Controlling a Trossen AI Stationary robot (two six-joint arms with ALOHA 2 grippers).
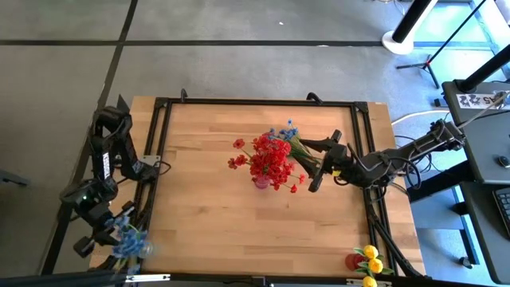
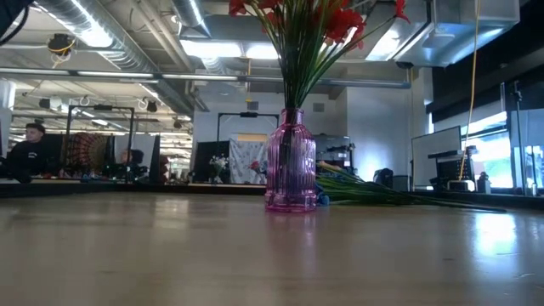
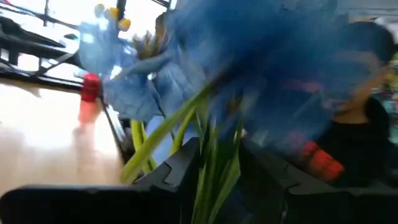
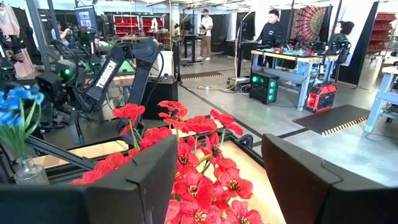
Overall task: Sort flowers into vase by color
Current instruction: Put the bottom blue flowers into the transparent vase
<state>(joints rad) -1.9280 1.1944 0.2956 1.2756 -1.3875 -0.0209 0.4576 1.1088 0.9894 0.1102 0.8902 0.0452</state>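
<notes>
My left gripper [image 1: 119, 233] is at the table's near left corner, pointing level. Its fingers stand apart around the green stems [image 3: 211, 155] of a bunch of blue flowers [image 3: 249, 56]. In the right wrist view that bunch [image 4: 18, 102] stands upright in a clear vase [image 4: 28, 171]. Red flowers [image 1: 271, 159] fill a pink vase [image 2: 291, 161] at the table's middle. My right gripper [image 1: 308, 165] hovers open just right of them and holds nothing. More blue flowers [image 1: 288, 131] lie flat on the table behind the pink vase. My left gripper has the blue flowers' green stems [image 3: 214, 177] between its two fingers, which lie level and across them. The view is blurred, and I cannot tell whether the fingers touch the stems.
Yellow flowers [image 1: 370, 259] stand in a small red vase [image 1: 353, 260] at the table's near right corner. A black frame [image 1: 255, 102] runs round the tabletop. The wood between the pink vase and the near edge is bare. People stand by workbenches beyond the table.
</notes>
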